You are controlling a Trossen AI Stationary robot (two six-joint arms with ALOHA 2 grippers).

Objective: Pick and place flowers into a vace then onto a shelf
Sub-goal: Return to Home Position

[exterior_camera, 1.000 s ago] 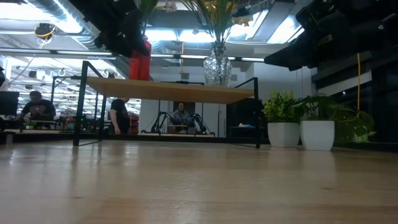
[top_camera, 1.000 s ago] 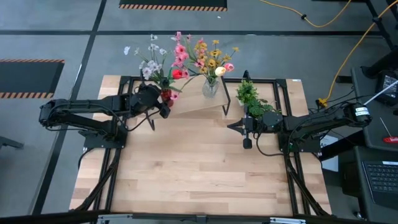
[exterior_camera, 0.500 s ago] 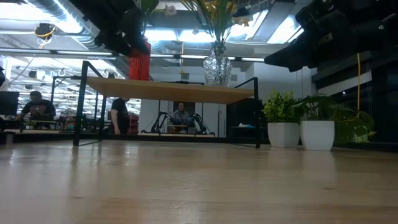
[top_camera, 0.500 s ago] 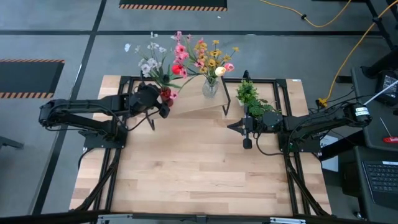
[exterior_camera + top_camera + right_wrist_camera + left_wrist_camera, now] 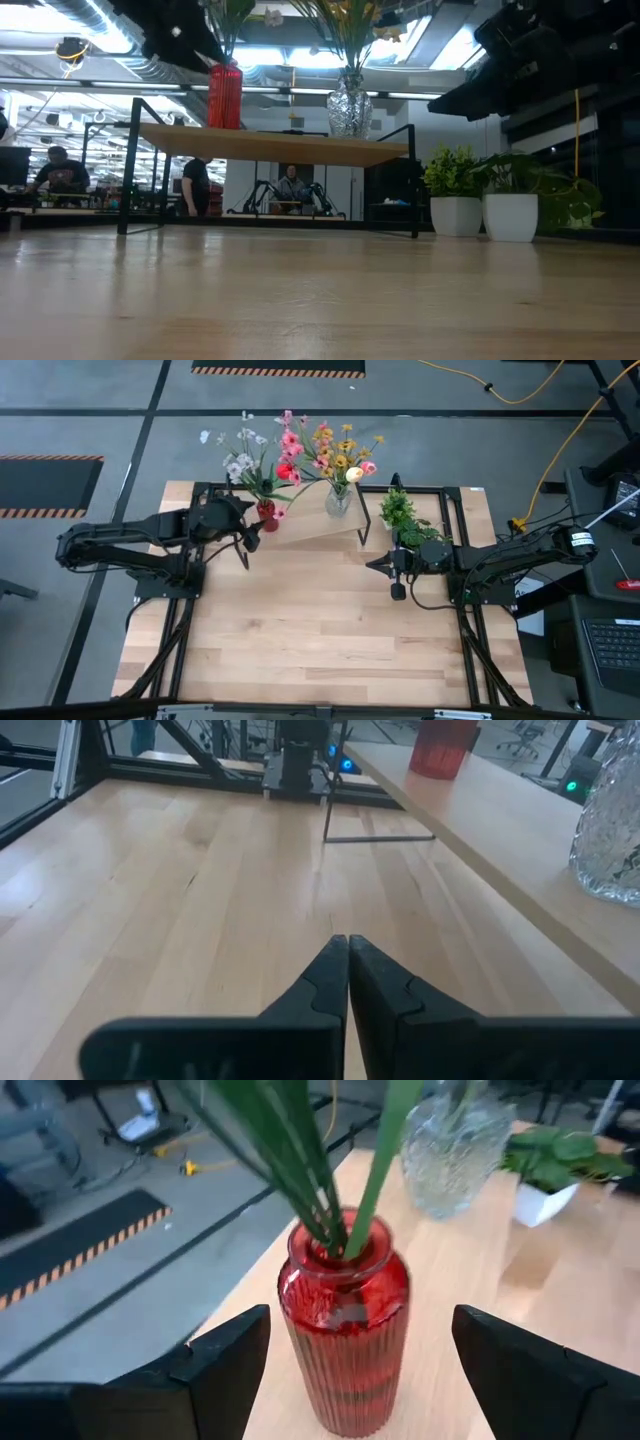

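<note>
From above, the bench (image 5: pixel 320 630) is a flat top of pale wood strips. The shelf (image 5: pixel 310 532), a light board on thin black metal legs, stands at the middle of the bench's far edge. On the left end of the shelf is the red vase (image 5: pixel 265 510), and toward its right end is the clear vase (image 5: pixel 338 501). The flowers (image 5: pixel 295 450) stand in both vases, thin green stems with small heads in white, pink, red and yellow. The left tool (image 5: pixel 252 532) is just beside the red vase, at the shelf's left end. The right tool (image 5: pixel 373 564) hangs over the bench near the shelf's right leg. A bushy potted plant (image 5: pixel 404 518) stands beside the shelf's right end.

From bench height, the red vase (image 5: pixel 225 97) is a straight cylinder and the clear vase (image 5: pixel 348 108) is rounded, with a faceted surface. Both stand upright on the board.

In the left wrist view, the red vase (image 5: pixel 345 1335) shows as ribbed glass with a narrow neck. The dark fingers (image 5: pixel 215 1365) stand wide apart on either side of it, not touching it.

In the right wrist view, the fingers (image 5: pixel 325 975) are pressed together and hold nothing.
</note>
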